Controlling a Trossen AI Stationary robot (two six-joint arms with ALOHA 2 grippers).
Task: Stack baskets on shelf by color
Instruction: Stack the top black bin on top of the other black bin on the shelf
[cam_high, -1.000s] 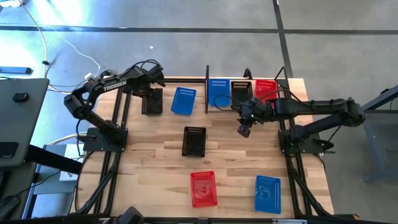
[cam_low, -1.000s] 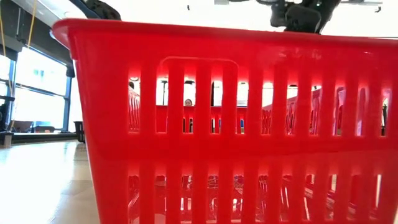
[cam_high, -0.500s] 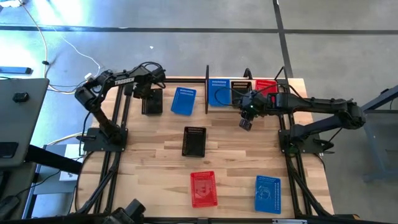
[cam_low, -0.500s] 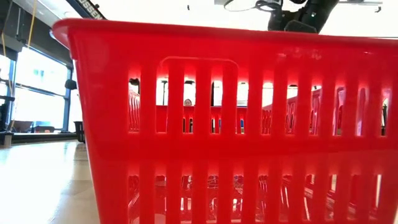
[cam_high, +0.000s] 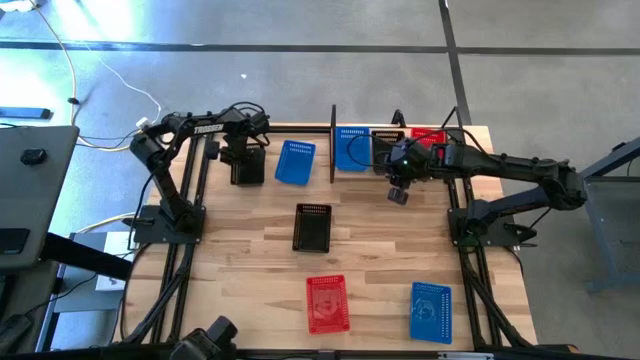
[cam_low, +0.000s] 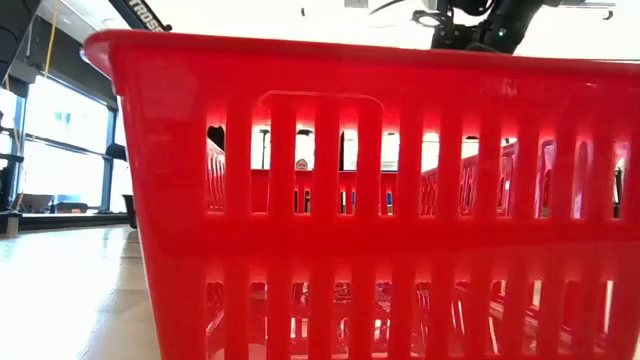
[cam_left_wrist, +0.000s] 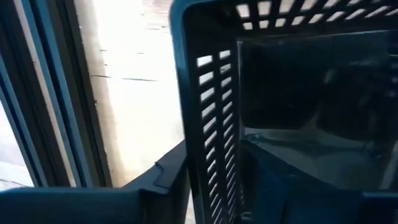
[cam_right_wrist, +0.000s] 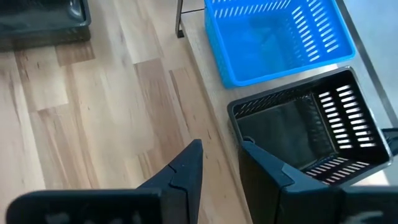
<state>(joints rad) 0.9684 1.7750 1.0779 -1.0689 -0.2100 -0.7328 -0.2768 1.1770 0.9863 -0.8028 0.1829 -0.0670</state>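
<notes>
**Baskets: left pincer closing on the black one**

Black perforated plastic basket (cam_high: 247, 163) sat left of the black tube shelf (cam_high: 333, 143). Left pincer (cam_high: 243, 150), straddling its wall, had narrowed slightly, likely gripping. Right pincer (cam_high: 398, 192), empty and part-open, had neared the shelf's front.

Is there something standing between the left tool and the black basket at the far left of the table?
No. In the left wrist view the left tool is already at the black basket, with the basket's slotted wall running between its fingers. Nothing visible separates them.
</notes>
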